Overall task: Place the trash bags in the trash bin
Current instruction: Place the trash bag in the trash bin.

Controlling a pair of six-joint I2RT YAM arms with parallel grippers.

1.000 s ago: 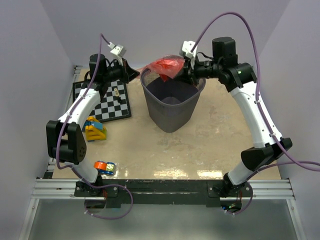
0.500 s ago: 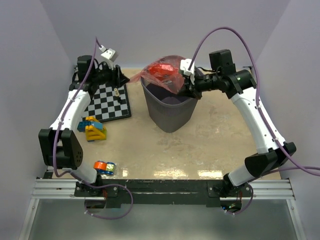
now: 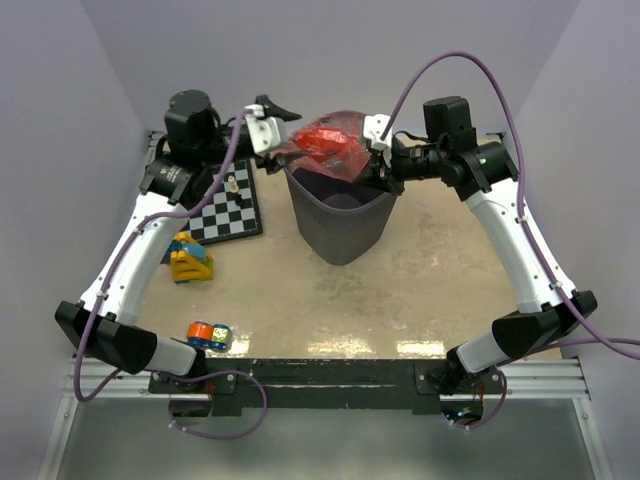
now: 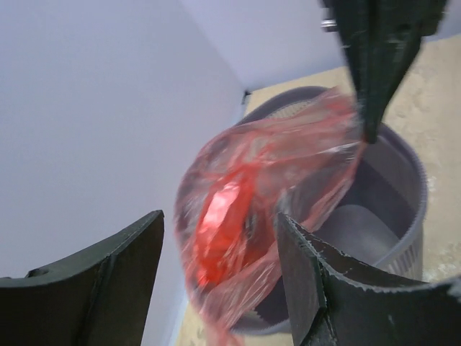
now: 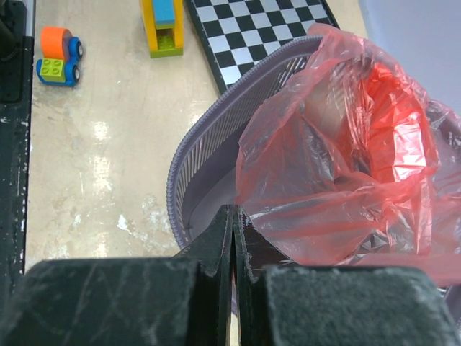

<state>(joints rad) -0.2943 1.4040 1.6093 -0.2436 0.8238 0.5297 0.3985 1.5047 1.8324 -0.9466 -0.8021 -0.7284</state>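
The red-orange trash bag (image 3: pixel 328 142) hangs crumpled over the far rim of the dark mesh trash bin (image 3: pixel 340 225), most of it above the opening. My right gripper (image 3: pixel 374 166) is shut on the bag's right edge; the right wrist view shows its fingertips (image 5: pixel 234 229) pinching the film (image 5: pixel 346 158) just above the bin's rim (image 5: pixel 209 122). My left gripper (image 3: pixel 284 132) is open at the bag's left side. In the left wrist view its two fingers (image 4: pixel 338 288) stand wide apart with the bag (image 4: pixel 238 216) between them, not pinched.
A chessboard (image 3: pixel 218 205) with a few pieces lies left of the bin. A yellow block toy (image 3: pixel 188 258) and a small orange-and-blue toy car (image 3: pixel 208 334) sit nearer the front left. The back wall stands close behind the bin.
My left arm has swung from above the chessboard across to the bag's left side, and its jaws have opened. The right gripper has kept hold of the bag over the bin.
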